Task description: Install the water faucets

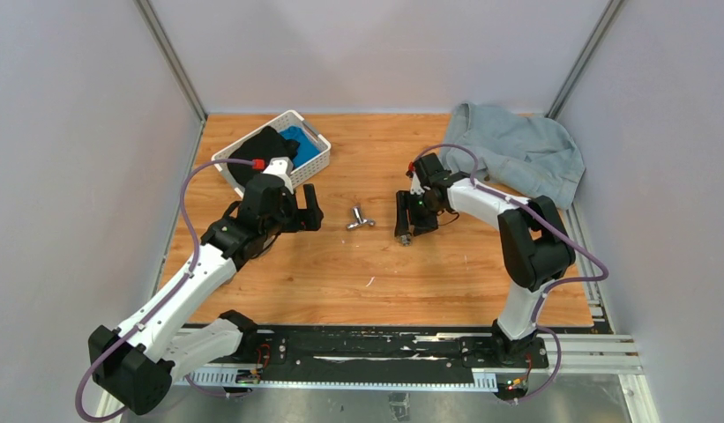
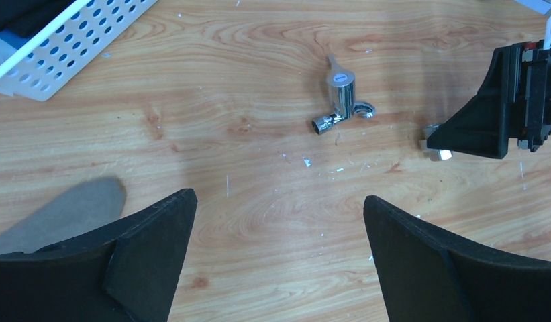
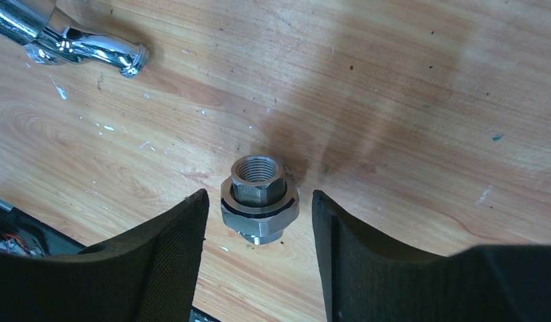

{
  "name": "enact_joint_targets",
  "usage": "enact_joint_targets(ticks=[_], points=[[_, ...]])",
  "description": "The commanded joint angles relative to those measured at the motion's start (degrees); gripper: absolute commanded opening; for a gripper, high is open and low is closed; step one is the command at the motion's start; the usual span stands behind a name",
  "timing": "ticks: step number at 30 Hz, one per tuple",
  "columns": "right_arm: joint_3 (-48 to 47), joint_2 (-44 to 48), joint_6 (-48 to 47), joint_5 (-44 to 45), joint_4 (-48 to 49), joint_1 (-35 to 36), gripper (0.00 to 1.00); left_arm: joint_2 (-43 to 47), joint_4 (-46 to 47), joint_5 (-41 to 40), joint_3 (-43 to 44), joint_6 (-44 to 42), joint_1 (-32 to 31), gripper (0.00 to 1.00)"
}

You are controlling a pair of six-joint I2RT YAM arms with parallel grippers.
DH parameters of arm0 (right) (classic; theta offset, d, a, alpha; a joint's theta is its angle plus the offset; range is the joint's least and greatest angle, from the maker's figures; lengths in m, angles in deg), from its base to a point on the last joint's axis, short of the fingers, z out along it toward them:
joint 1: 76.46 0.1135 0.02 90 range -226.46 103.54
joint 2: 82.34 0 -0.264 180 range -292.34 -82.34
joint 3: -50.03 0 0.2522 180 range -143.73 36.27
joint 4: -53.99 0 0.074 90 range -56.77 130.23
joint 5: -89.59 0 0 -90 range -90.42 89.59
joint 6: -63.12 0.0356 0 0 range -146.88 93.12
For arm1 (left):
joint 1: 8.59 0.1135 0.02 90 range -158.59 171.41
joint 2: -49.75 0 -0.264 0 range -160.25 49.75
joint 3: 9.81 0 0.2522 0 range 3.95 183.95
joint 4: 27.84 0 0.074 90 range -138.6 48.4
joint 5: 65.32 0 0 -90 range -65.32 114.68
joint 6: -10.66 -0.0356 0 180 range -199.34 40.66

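The shiny tap (image 1: 360, 218) lies on its side mid-table, apart from both grippers; the left wrist view shows it whole (image 2: 341, 94), and its spout end shows in the right wrist view (image 3: 91, 48). The grey threaded fitting (image 3: 259, 201) stands upright on the wood, threaded hole up. My right gripper (image 3: 259, 195) straddles it, one finger on each side, with a narrow gap left on both sides. From above, that gripper (image 1: 404, 227) is down over the fitting (image 1: 406, 239). My left gripper (image 2: 279, 201) is wide open and empty, left of the tap (image 1: 303, 211).
A white perforated basket (image 1: 316, 138) holding dark and blue cloth sits at the back left, just behind the left arm. A crumpled grey cloth (image 1: 517, 150) lies at the back right. Walls close in the table on three sides.
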Motion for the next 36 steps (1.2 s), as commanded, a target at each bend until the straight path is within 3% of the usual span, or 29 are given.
enact_joint_targets(ticks=[1, 14, 20, 32, 36], points=[[0.54, -1.10, 0.49, -1.75, -0.63, 0.64, 0.56, 0.08, 0.20, 0.05, 0.40, -0.25, -0.42, 1.00], [1.32, -1.84, 1.45, -3.85, 0.13, 1.79, 0.50, 0.79, -0.26, -0.18, 0.08, -0.57, -0.42, 1.00], [0.90, -1.83, 2.22, -3.86, 0.31, 3.21, 0.36, 0.96, -0.25, -0.22, 0.27, -0.71, -0.42, 1.00], [-6.37, -6.59, 1.14, -3.10, -0.87, 10.92, 0.33, 2.21, -1.65, -2.92, -0.23, 1.02, -0.42, 1.00], [-7.58, -8.30, 1.27, -2.83, -0.88, 11.86, 0.39, 4.35, -2.09, -5.99, -0.63, 1.95, -0.42, 1.00]])
